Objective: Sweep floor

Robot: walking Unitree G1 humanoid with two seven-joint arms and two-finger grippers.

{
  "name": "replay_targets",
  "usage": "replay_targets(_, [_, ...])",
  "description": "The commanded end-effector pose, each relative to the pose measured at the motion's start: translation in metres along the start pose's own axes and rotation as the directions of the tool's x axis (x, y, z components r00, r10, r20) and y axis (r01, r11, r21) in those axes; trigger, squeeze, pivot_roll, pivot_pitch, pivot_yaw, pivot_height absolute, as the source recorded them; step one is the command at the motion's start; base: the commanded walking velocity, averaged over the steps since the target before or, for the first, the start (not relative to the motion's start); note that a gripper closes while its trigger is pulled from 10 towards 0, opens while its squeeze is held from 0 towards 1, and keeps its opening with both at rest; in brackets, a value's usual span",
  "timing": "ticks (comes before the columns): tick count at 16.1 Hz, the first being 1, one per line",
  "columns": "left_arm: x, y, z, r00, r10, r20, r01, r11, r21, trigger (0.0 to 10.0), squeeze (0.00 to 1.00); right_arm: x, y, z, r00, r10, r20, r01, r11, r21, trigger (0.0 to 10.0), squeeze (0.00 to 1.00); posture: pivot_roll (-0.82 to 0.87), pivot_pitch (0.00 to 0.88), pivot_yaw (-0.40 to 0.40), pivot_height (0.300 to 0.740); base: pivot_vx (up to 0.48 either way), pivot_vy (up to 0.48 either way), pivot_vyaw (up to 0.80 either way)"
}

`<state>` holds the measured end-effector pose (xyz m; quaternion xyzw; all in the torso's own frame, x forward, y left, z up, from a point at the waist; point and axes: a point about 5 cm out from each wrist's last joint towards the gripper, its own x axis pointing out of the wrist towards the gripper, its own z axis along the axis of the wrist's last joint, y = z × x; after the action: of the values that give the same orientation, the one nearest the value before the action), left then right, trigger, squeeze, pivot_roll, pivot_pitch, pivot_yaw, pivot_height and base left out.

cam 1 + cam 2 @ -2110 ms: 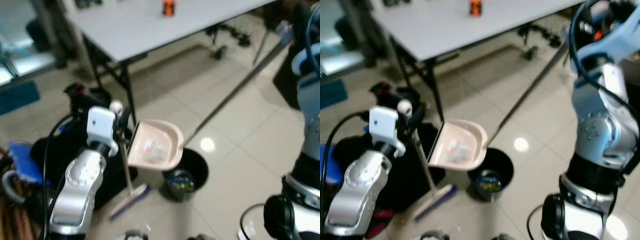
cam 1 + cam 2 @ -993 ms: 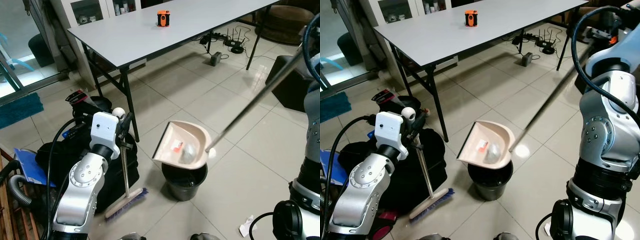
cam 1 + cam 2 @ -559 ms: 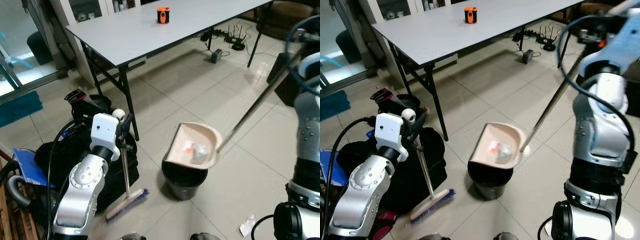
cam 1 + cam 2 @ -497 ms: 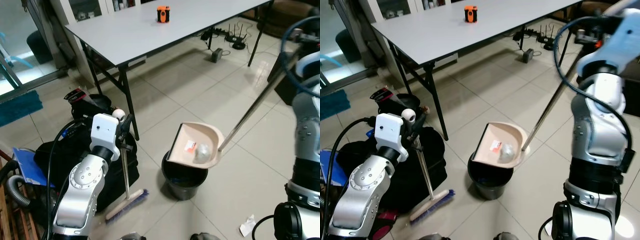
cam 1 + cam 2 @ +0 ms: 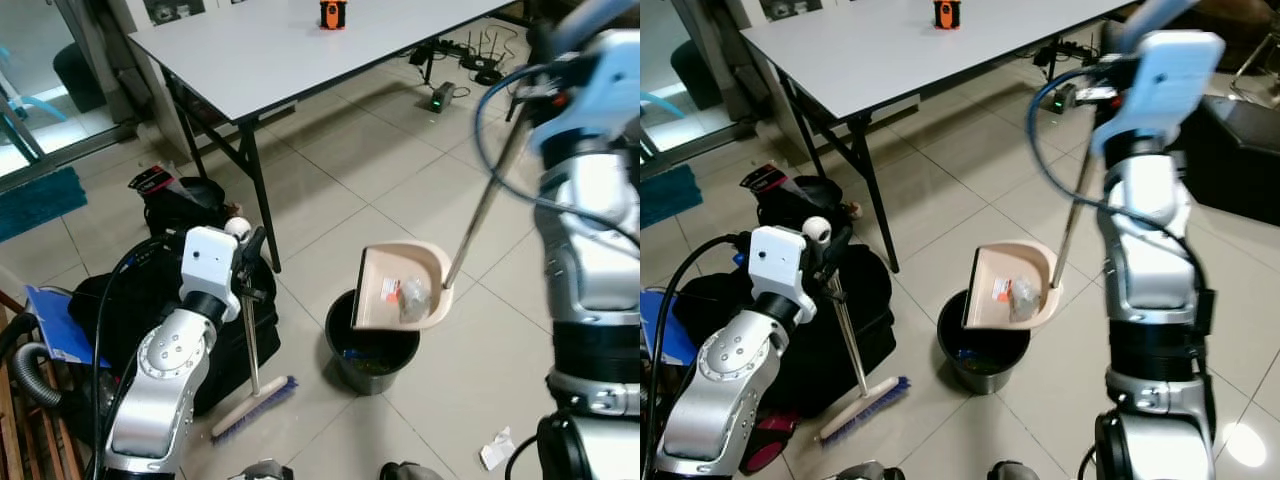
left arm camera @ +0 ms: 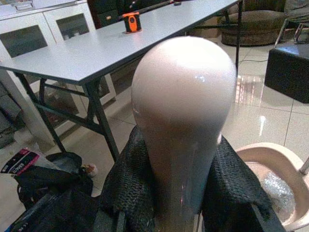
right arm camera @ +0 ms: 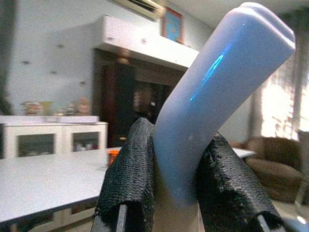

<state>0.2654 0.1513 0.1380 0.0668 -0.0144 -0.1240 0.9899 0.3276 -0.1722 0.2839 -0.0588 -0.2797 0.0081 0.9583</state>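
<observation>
A beige dustpan (image 5: 400,290) hangs tilted over the rim of a black bin (image 5: 372,345), with crumpled litter (image 5: 410,296) lying in it. Its long metal handle (image 5: 485,205) rises to my right gripper (image 7: 176,145), which is shut on the pale blue grip at the top. My left gripper (image 6: 181,159) is shut on the broom's white rounded knob. The broom shaft (image 5: 248,335) stands nearly upright at my left. Its brush head (image 5: 255,408) rests on the tiled floor beside the bin.
A grey folding table (image 5: 270,50) with an orange object (image 5: 333,14) stands ahead. Black bags (image 5: 120,300) and cables lie at my left. A crumpled paper scrap (image 5: 497,448) is on the tiles at lower right. A dark ottoman (image 5: 1250,150) sits to the right.
The right arm has swung in toward the middle, bringing the handle steeper. The dustpan has moved right and turned a little over the bin. The broom has stayed put.
</observation>
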Motion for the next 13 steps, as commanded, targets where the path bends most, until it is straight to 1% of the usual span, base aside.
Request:
replay_targets(1, [-0.001, 0.000, 0.008, 0.999, 0.000, 0.033, -0.001, 1.000, 0.020, 10.0, 0.00, -0.001, 0.011, 0.010, 0.996, 0.058, 0.074, -0.057, 0.998, -0.020, 10.0, 0.00, 0.00, 0.086, 0.063, 0.740, 0.000, 0.000, 0.00])
replay_targets(3, [-0.001, 0.000, 0.009, 0.999, 0.001, 0.035, -0.001, 1.000, 0.022, 10.0, 0.00, -0.010, 0.035, 0.010, 0.981, 0.159, 0.108, -0.156, 0.987, -0.037, 10.0, 0.00, 0.00, 0.086, 0.066, 0.740, 0.000, 0.000, 0.00])
replay_targets(4, [0.000, 0.000, 0.009, 0.999, -0.001, 0.037, 0.000, 1.000, 0.024, 10.0, 0.00, -0.017, 0.052, 0.010, 0.960, 0.250, 0.128, -0.243, 0.968, -0.069, 10.0, 0.00, 0.00, 0.087, 0.065, 0.740, 0.000, 0.000, 0.00])
replay_targets(5, [0.000, 0.000, 0.009, 0.999, -0.001, 0.037, 0.000, 1.000, 0.024, 10.0, 0.00, -0.019, 0.056, 0.010, 0.954, 0.268, 0.132, -0.260, 0.963, -0.076, 10.0, 0.00, 0.00, 0.087, 0.065, 0.740, 0.000, 0.000, 0.00])
replay_targets(6, [0.000, 0.000, 0.009, 0.999, -0.002, 0.037, 0.001, 1.000, 0.026, 10.0, 0.00, -0.025, 0.068, 0.011, 0.931, 0.332, 0.152, -0.319, 0.942, -0.101, 10.0, 0.00, 0.00, 0.086, 0.064, 0.740, 0.000, 0.000, 0.00])
replay_targets(7, [-0.001, 0.000, 0.009, 0.999, -0.003, 0.036, 0.002, 1.000, 0.027, 10.0, 0.00, -0.032, 0.081, 0.013, 0.896, 0.408, 0.176, -0.389, 0.911, -0.135, 10.0, 0.00, 0.00, 0.086, 0.063, 0.740, 0.000, 0.000, 0.00])
replay_targets(8, [-0.001, 0.000, 0.009, 0.999, -0.003, 0.036, 0.002, 1.000, 0.027, 10.0, 0.00, -0.032, 0.081, 0.013, 0.896, 0.408, 0.176, -0.389, 0.911, -0.135, 10.0, 0.00, 0.00, 0.086, 0.063, 0.740, 0.000, 0.000, 0.00])
replay_targets(9, [-0.001, -0.001, 0.009, 0.999, -0.003, 0.037, 0.002, 1.000, 0.028, 10.0, 0.00, -0.040, 0.093, 0.013, 0.858, 0.477, 0.191, -0.450, 0.876, -0.172, 10.0, 0.00, 0.00, 0.086, 0.061, 0.740, 0.000, 0.000, 0.00])
replay_targets(10, [-0.001, -0.001, 0.009, 0.999, -0.003, 0.037, 0.002, 1.000, 0.029, 10.0, 0.00, -0.044, 0.098, 0.012, 0.838, 0.508, 0.196, -0.476, 0.858, -0.193, 10.0, 0.00, 0.00, 0.084, 0.060, 0.740, 0.000, 0.000, 0.00])
replay_targets(11, [-0.001, -0.002, 0.008, 0.999, -0.006, 0.036, 0.005, 1.000, 0.031, 10.0, 0.00, -0.050, 0.106, 0.012, 0.803, 0.561, 0.200, -0.519, 0.824, -0.229, 10.0, 0.00, 0.00, 0.082, 0.060, 0.740, 0.000, 0.000, 0.00])
replay_targets(13, [-0.001, -0.002, 0.008, 0.999, -0.007, 0.036, 0.006, 0.999, 0.031, 10.0, 0.00, -0.054, 0.111, 0.012, 0.780, 0.594, 0.197, -0.545, 0.800, -0.251, 10.0, 0.00, 0.00, 0.082, 0.060, 0.740, 0.000, 0.000, 0.00])
